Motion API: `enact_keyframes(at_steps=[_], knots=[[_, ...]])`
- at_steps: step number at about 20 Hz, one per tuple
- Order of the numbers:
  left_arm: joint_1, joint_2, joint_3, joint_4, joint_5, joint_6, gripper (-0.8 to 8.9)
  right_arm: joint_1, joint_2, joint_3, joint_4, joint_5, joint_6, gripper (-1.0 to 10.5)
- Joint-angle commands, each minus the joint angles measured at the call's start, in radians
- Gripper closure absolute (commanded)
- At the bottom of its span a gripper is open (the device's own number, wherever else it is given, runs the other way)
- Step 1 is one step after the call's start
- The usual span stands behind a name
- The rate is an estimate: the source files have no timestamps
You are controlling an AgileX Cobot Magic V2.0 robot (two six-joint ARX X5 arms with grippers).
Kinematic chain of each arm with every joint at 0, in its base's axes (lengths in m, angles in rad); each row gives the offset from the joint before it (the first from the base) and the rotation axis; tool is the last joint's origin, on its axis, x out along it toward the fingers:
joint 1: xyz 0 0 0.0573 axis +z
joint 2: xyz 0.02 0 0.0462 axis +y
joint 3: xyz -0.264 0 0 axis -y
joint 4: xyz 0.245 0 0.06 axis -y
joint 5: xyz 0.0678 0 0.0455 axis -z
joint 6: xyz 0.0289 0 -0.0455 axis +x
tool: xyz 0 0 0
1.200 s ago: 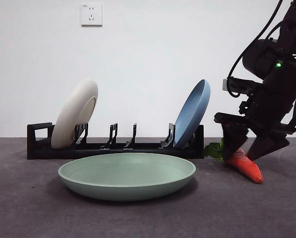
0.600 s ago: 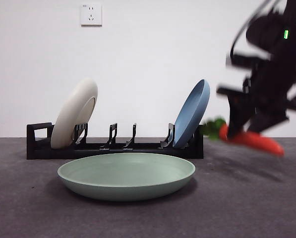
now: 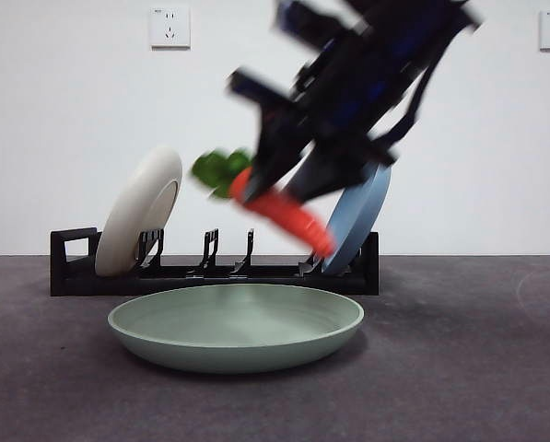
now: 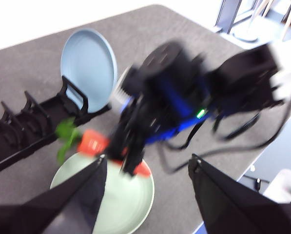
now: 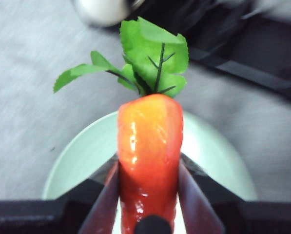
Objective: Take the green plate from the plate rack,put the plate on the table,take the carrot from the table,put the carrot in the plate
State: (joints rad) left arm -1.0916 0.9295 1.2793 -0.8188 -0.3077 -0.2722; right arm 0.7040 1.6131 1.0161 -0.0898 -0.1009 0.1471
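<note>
Right pincer (image 3: 273, 189) hangs in the air, clamped on the carrot (image 3: 284, 212), one black jaw against each side of the orange body, as its own wrist view shows plainly. Below this pincer spreads the dark grey surface (image 3: 459, 368), and on it, directly beneath the held carrot, the green plate (image 3: 236, 327) lies flat, right side up. Behind the pincer runs the plate rack (image 3: 210, 274), standing on the surface beyond the green plate; a cream-white plate (image 3: 141, 221) leans in a slot near its handle end and a blue plate (image 3: 359, 221) leans near the other end, partly hidden by the arm. The carrot hangs tilted, its green leaves (image 3: 217, 170) higher than its tip, clear of the green plate; blur in the front view makes the exact angle hard to judge. Left pincer (image 4: 147, 168) is held high and well apart from the right one, its jaws spread with nothing between them, looking down on the green plate.
</note>
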Motion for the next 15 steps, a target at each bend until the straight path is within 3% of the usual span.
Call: enact_keyframes(at_steps=[1,8,9,12,13,15], knots=[[-0.002,-0.001,-0.002,-0.01,-0.003,0.011,5.31,0.03,0.104,-0.002,0.04,0.007,0.037,9.6],[-0.002,-0.001,-0.002,-0.044,-0.003,0.011,5.31,0.058,0.254,-0.002,0.074,0.006,0.035,9.5],[-0.002,-0.001,-0.002,-0.055,-0.003,0.011,5.31,0.059,0.253,-0.002,0.074,0.003,0.035,8.8],[-0.002,-0.001,-0.002,-0.074,-0.004,0.011,5.31,0.055,0.22,-0.002,0.063,0.004,0.035,4.8],[-0.002,-0.001,-0.002,-0.074,-0.004,0.011,5.31,0.055,0.199,-0.002,0.055,0.006,0.034,4.1],[-0.002,-0.001,-0.002,-0.074,-0.005,0.014,5.31,0.056,0.139,-0.002,0.033,0.006,0.027,4.1]])
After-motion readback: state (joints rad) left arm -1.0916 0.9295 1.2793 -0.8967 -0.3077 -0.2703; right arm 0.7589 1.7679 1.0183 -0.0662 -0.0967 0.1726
